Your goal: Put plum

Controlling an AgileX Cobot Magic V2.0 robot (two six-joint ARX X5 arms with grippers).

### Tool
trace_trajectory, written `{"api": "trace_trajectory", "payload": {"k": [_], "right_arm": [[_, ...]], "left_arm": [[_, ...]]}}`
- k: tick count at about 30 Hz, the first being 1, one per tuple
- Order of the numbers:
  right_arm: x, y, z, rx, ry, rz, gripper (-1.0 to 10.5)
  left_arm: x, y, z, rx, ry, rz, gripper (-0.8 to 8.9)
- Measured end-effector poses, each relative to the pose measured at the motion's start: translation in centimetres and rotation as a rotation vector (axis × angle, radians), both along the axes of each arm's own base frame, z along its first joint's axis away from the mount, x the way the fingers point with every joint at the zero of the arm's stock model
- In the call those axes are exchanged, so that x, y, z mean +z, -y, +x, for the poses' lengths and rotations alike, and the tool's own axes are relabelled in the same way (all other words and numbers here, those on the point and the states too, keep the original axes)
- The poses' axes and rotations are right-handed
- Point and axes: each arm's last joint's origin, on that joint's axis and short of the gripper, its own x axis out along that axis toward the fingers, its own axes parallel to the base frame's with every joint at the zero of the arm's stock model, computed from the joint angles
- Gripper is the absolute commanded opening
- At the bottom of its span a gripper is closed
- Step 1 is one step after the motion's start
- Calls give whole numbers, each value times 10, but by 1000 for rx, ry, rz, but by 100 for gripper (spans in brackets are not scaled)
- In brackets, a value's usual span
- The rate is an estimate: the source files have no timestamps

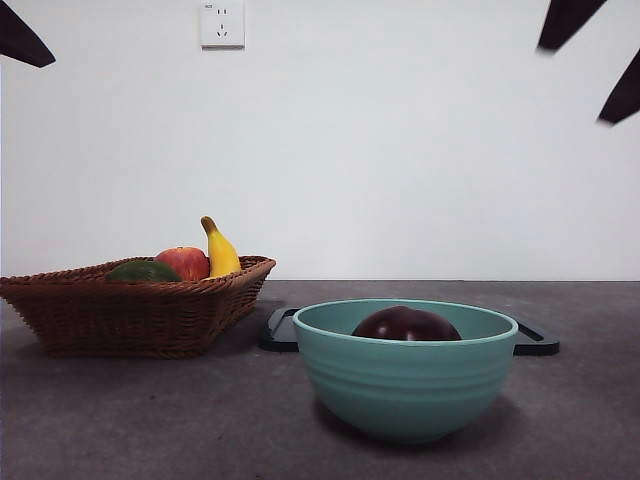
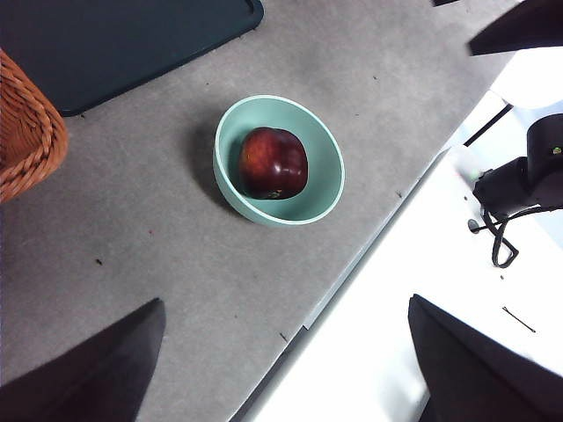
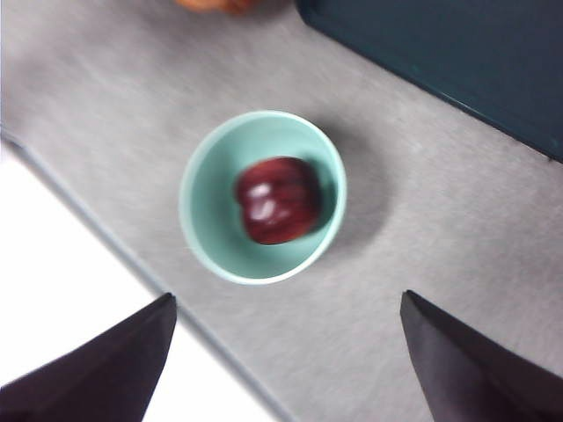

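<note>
While the plum (image 1: 406, 324) lies in the teal bowl (image 1: 405, 385), both tools hang high above; left tool (image 2: 286, 352) wide, right tool (image 3: 286, 352) wide.

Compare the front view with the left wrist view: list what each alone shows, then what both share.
Front only: the wall socket, and the apple, banana and green fruit in the basket.
Left wrist only: both fingers of the open left gripper, high above the table.
Both: the plum in the teal bowl, the dark tray, part of the basket.

Even, bright light — soft shadow under the bowl (image 1: 405, 385) — right wrist view blurred.
</note>
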Motion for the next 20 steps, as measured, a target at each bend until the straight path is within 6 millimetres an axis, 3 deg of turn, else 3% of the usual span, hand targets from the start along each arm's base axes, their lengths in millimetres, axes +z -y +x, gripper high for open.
{"api": "trace_trajectory", "payload": {"k": [5,11,20], "right_arm": [[-28,-17,16,26,-22,-22,339],[-69,-28,32,-3,-40,-77,332],[-93,-41,52,-6,-65,-84,314]], "left_arm": [[0,0,0,0,0,0,436],[0,0,0,0,0,0,436],[0,0,0,0,0,0,436]]}}
